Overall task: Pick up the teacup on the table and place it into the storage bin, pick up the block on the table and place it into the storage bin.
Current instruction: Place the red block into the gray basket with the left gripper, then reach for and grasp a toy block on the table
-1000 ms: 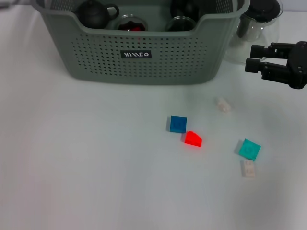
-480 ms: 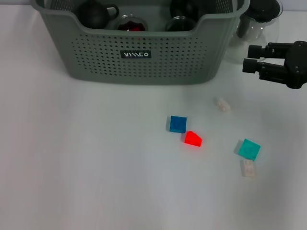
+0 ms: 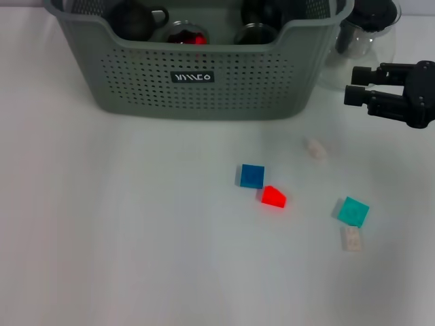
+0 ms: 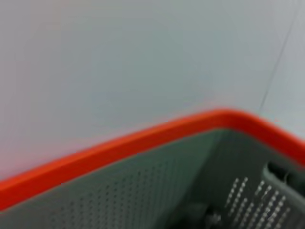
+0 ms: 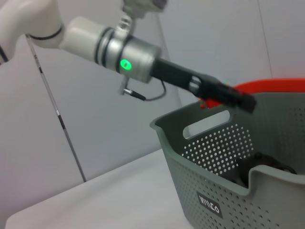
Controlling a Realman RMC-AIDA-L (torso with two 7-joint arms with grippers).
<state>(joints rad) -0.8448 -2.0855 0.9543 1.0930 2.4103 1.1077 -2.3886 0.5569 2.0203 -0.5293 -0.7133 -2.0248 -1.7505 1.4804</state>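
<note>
While its fingers (image 3: pixel 358 84) stand spread and empty, the right gripper (image 3: pixel 353 84) hovers beside the storage bin (image 3: pixel 204 88).

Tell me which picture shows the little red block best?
The head view. The red block lies in plain sight on the white table, beside the blue block. Neither wrist view shows it; both point at the storage bin.

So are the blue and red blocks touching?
Cannot tell. In the head view, the blue block and red block meet corner to corner, with no gap or contact plainly visible.
</note>
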